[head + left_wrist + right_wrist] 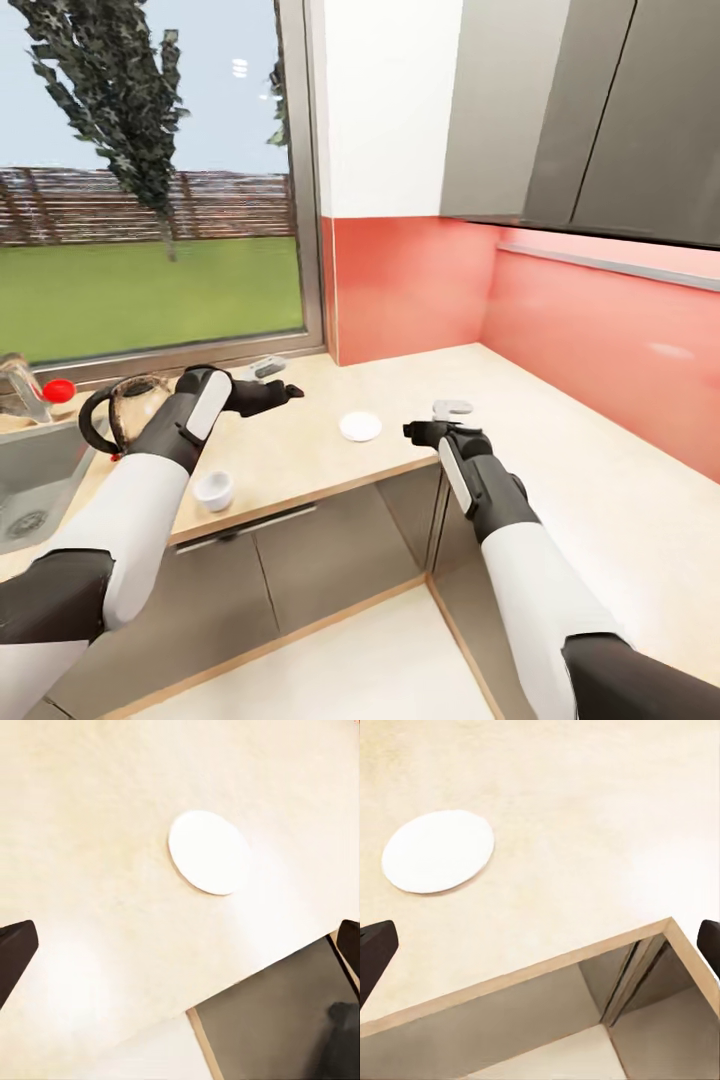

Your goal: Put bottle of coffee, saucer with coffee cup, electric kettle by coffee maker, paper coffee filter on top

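Note:
On the kitchen countertop (290, 455) lies the white saucer (360, 427), bare. The coffee cup (213, 489) stands upright near the front edge, left of the saucer. The electric kettle (118, 410) sits beside the sink, partly hidden by my left forearm. My left gripper (275, 380) hovers open over the counter between kettle and saucer; its wrist view has the saucer (210, 853) ahead of the open left gripper (180, 949). My right gripper (437, 418) is open over the counter where its front edge turns, right of the saucer (438, 851). The coffee maker, bottle of coffee, paper coffee filter and kitchen shelf are out of view.
A sink (30, 490) with a faucet and red knob (58, 390) is at the far left. A red backsplash (420, 290) and grey upper cabinets (600, 110) line the L-shaped counter. Dark cabinet fronts (300, 560) stand below, and a window (150, 180) behind.

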Robot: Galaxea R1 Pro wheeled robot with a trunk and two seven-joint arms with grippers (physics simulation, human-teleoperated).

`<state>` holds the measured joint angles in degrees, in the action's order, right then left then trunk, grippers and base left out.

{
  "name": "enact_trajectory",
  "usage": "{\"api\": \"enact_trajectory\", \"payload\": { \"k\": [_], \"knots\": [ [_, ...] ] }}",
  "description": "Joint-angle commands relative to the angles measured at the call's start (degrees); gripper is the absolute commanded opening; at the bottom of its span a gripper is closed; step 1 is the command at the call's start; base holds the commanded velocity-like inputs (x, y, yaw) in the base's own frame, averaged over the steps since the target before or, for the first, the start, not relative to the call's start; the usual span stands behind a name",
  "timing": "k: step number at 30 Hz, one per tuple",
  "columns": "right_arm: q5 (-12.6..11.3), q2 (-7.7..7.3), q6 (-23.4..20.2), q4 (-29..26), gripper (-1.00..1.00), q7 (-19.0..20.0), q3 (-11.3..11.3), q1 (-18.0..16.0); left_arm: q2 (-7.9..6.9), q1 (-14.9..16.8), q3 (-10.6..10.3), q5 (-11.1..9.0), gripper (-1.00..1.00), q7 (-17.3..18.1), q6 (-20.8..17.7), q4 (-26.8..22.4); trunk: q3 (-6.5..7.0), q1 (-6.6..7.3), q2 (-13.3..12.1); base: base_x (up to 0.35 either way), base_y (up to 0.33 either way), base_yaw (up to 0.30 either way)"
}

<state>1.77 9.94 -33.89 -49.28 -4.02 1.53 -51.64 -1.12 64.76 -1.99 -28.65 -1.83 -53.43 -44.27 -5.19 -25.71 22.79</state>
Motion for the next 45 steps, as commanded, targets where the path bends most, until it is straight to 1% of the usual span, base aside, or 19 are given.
{"api": "enact_trajectory", "payload": {
  "k": [1,6,7,8,9,10,13,15,22,27,34,38,39,40,42,43,45],
  "knots": [
    [0.2,0.06,-0.3,0.1,1.0,0.0,0.1,0.0,-0.03,-0.1,-0.2,-0.3,1.0,-0.2,-0.1,0.0,-0.13,-0.07,0.1,0.338,0.001,0.099],
    [0.2,0.06,-0.3,2.5,1.0,0.2,0.1,0.0,0.3,-0.5,-0.2,-0.3,1.0,-0.1,-0.2,0.3,-0.13,-0.07,0.1,0.338,-0.056,0.028],
    [0.2,0.06,-0.3,3.1,1.0,0.8,0.1,0.0,0.37,-0.6,-0.3,-0.4,1.0,-0.1,-0.2,0.3,-0.13,-0.07,0.1,0.338,-0.099,0.005],
    [0.2,0.06,-0.3,4.1,1.0,4.3,0.1,0.0,0.46,-0.6,-1.0,-0.4,1.0,-0.1,-0.2,0.4,-0.13,-0.07,0.1,0.338,-0.122,0.002],
    [0.2,0.06,-0.3,4.3,1.0,5.2,0.1,0.0,0.47,-0.6,-1.1,-0.4,1.0,-0.1,-0.2,0.4,-0.13,-0.07,0.1,0.338,-0.125,0.001],
    [0.2,0.06,-0.3,4.7,1.0,6.9,0.1,0.0,0.51,-0.7,-1.3,-0.4,1.0,-0.1,-0.3,0.4,-0.13,-0.07,0.1,0.338,-0.129,0.001],
    [0.3,0.06,-0.3,5.6,1.0,9.5,0.1,0.0,0.58,-0.7,-1.6,-0.4,1.0,-0.1,-0.2,0.4,-0.13,-0.07,0.1,0.338,-0.123,0.001],
    [0.3,0.06,-0.3,6.6,1.0,10.5,0.2,0.0,0.59,-0.7,-1.7,-0.4,1.0,-0.1,-0.2,0.6,-0.13,-0.07,0.1,0.339,-0.048,0.0],
    [0.3,0.06,-0.3,8.2,1.0,10.9,0.1,0.0,0.59,-0.9,-1.7,-0.7,1.0,-0.1,-0.2,0.8,-0.13,-0.07,0.1,0.336,0.038,-0.075],
    [0.3,0.06,-0.4,10.1,1.0,11.0,0.1,0.0,0.5,-2.4,-1.8,-0.8,1.0,0.0,0.0,0.8,-0.13,-0.07,0.1,0.285,0.189,-0.204],
    [0.3,0.06,-0.4,11.1,1.0,11.1,0.1,0.0,0.49,-3.3,-1.8,-0.8,1.0,0.0,0.0,0.8,-0.13,-0.07,0.1,0.063,0.051,-0.021],
    [0.3,0.06,-0.4,11.2,1.0,12.9,0.1,0.0,0.51,-4.4,-1.8,-0.9,1.0,0.1,-0.1,0.8,-0.13,-0.07,0.1,0.004,0.003,-0.093],
    [0.3,0.06,-0.4,11.2,1.0,15.3,0.1,0.0,0.51,-5.0,-1.8,-0.9,1.0,1.2,-0.2,0.8,-0.13,-0.07,0.1,0.001,0.001,-0.244],
    [0.3,0.06,-0.4,11.2,1.0,16.0,0.1,0.0,0.51,-5.1,-1.8,-0.9,1.0,1.6,-0.3,0.8,-0.13,-0.07,0.1,0.001,0.001,-0.255],
    [0.3,0.06,-0.4,11.9,1.0,18.9,0.1,0.0,0.36,-5.4,-1.9,-0.8,1.0,4.1,-0.4,0.9,-0.13,-0.07,0.1,0.0,0.0,-0.276],
    [0.3,0.06,-0.4,14.2,1.0,22.3,0.0,0.0,0.02,-5.5,-2.0,-0.5,1.0,8.3,-0.5,1.0,-0.13,-0.07,0.1,0.0,0.0,-0.239],
    [0.3,0.06,-0.4,15.2,1.0,23.3,0.0,0.0,-0.09,-5.5,-2.0,-0.4,1.0,10.2,-0.5,1.4,-0.13,-0.07,0.1,0.0,0.0,-0.138]
  ]
}}
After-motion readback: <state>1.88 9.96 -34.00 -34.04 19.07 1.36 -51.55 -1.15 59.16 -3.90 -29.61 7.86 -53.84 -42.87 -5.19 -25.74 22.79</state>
